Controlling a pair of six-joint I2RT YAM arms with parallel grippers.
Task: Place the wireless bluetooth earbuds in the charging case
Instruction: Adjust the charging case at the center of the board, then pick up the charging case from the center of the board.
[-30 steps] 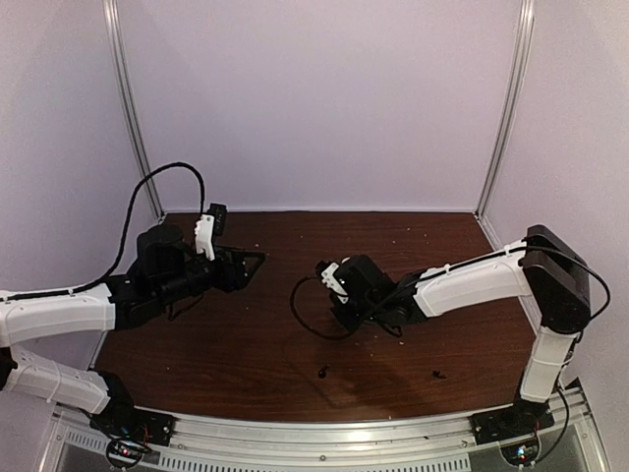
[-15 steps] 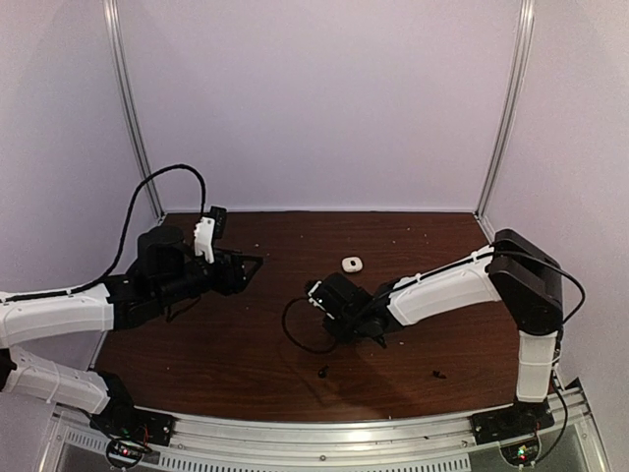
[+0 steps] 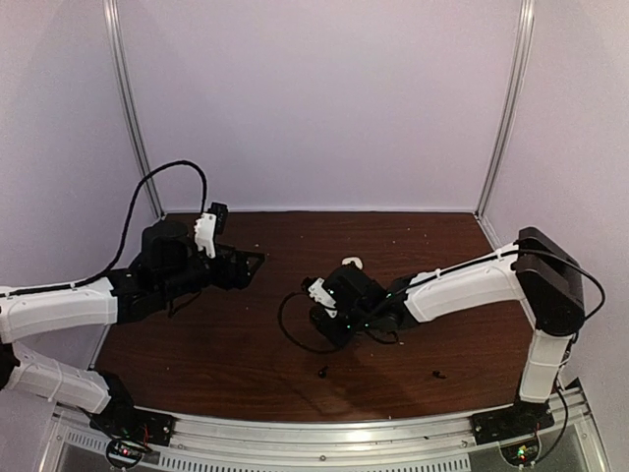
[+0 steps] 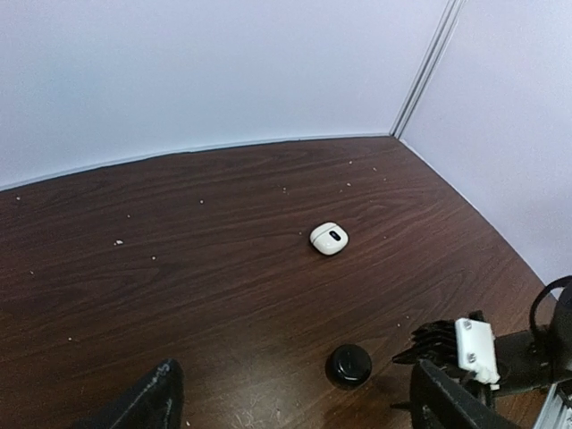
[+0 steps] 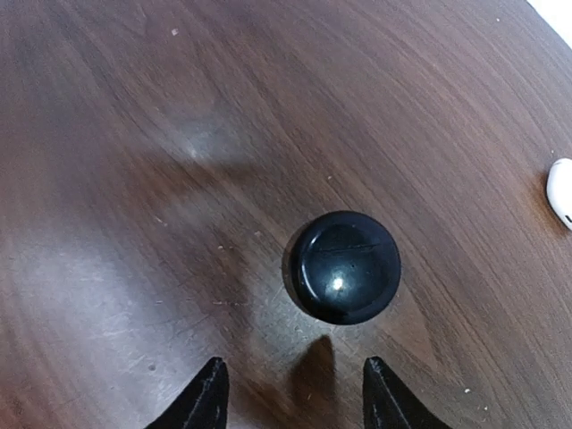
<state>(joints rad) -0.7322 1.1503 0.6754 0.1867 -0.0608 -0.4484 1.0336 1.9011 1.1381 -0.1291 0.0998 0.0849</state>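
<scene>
Currently left gripper [image 4: 295, 399] and right gripper [image 5: 293, 398] gape empty; one white case [image 4: 329, 238], one black case [image 5: 345, 265], two earbuds [image 3: 323, 372] [image 3: 438, 374].

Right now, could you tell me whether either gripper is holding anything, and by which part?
Nothing is held: left gripper and right gripper are open and empty; the black round case lies free ahead of the right one.

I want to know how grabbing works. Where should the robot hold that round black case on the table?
Pinch the round black case across its middle, one finger on each curved side, coming straight down from above. It lies flat and closed on the table, low and round, so any two opposite sides work. The right gripper hangs open near it.
</scene>
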